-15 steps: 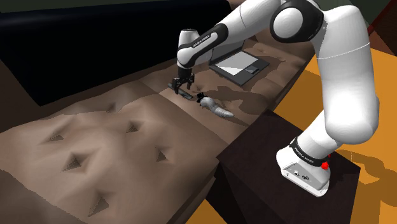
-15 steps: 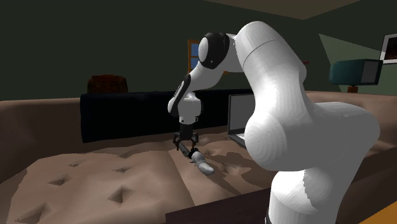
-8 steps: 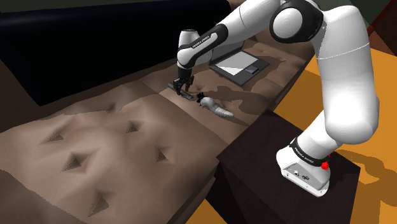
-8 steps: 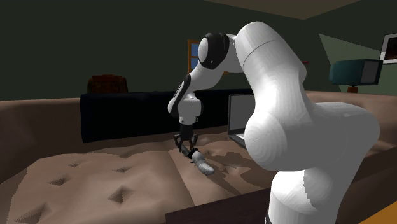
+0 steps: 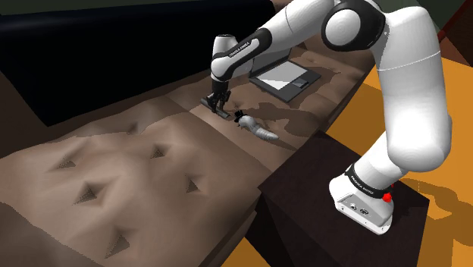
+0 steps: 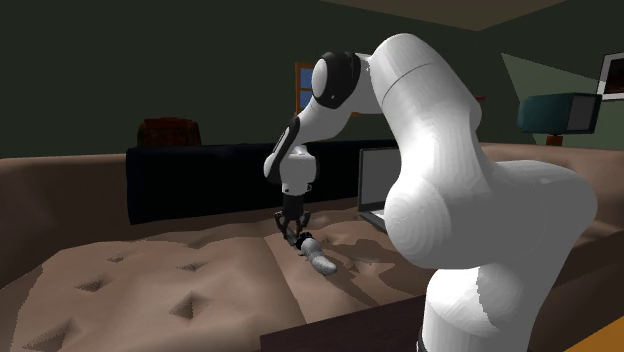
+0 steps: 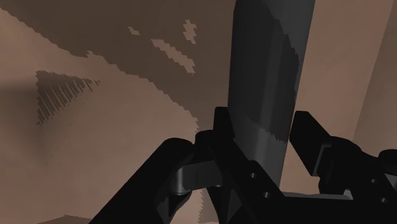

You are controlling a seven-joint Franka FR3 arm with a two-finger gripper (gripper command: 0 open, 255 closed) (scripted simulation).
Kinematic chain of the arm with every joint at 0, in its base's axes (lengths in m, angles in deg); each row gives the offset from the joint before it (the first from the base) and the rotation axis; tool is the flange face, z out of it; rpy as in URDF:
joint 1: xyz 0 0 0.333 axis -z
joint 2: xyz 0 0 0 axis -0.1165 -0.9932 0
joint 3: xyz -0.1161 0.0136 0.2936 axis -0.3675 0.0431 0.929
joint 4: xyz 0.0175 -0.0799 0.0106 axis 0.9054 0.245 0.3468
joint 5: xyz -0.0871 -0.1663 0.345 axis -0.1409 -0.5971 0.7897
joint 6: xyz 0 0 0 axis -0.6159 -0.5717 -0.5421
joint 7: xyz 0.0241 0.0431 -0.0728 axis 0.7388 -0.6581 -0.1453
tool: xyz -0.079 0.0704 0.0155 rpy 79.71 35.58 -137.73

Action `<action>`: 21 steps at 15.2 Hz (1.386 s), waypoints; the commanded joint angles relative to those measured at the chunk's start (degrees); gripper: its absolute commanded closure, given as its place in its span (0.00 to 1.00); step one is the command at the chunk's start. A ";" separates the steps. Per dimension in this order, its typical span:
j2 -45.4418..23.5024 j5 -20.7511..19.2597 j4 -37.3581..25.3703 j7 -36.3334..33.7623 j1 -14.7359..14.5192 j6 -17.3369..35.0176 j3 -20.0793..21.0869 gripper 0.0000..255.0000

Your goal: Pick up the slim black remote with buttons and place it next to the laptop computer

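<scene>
The slim black remote (image 7: 267,83) lies on the brown tufted cushion (image 5: 136,167). My gripper (image 7: 264,137) is down over it and shut on it, one finger (image 7: 222,130) pressing each long side. In the shoulder view the gripper (image 5: 217,105) points straight down at the remote (image 5: 222,113), which rests on the cushion. The open laptop (image 5: 284,78) sits further along the cushion towards the shoulder view's upper right. In the second exterior view the gripper (image 6: 293,231) stands left of the laptop (image 6: 376,188).
A grey-white elongated object with a dark end (image 5: 258,130) lies close beside the remote, on the laptop's side. A dark backrest (image 5: 91,53) runs behind the cushion. The dark stand (image 5: 333,190) is at the shoulder view's lower right, on an orange floor (image 5: 455,129).
The fingers stood open around the remote a second ago and have closed onto it. The arm and the remote have stayed in place.
</scene>
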 commanded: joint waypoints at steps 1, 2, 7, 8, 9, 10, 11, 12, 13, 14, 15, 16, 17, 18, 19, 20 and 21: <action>-0.10 0.03 0.13 0.10 0.05 0.16 0.04 1.00; 0.48 0.04 0.27 0.07 0.06 -0.29 0.06 1.00; 3.26 0.12 0.73 -0.07 0.16 -2.60 0.14 1.00; 3.79 0.13 0.77 -0.10 0.18 -3.09 0.16 1.00; 4.32 0.15 0.81 -0.13 0.19 -3.58 0.18 1.00; 4.82 0.16 0.80 -0.16 0.21 -4.08 0.19 1.00; 5.33 0.17 0.81 -0.18 0.23 -4.59 0.21 1.00; 5.83 0.19 0.80 -0.21 0.24 -5.09 0.23 1.00; 6.33 0.20 0.78 -0.24 0.26 -5.61 0.24 1.00; 6.83 0.22 0.78 -0.27 0.28 -6.12 0.26 1.00; 7.31 0.23 0.73 -0.30 0.29 -6.64 0.27 1.00; 7.77 0.24 0.64 -0.33 0.31 -7.18 0.29 1.00; 8.23 0.26 0.57 -0.36 0.32 -7.72 0.30 1.00; 8.70 0.27 0.51 -0.39 0.34 -8.25 0.32 1.00; 9.15 0.28 0.41 -0.42 0.35 -8.79 0.33 1.00; 9.57 0.29 0.27 -0.45 0.37 -9.36 0.34 1.00; 10.00 0.31 0.14 -0.49 0.38 -9.91 0.36 1.00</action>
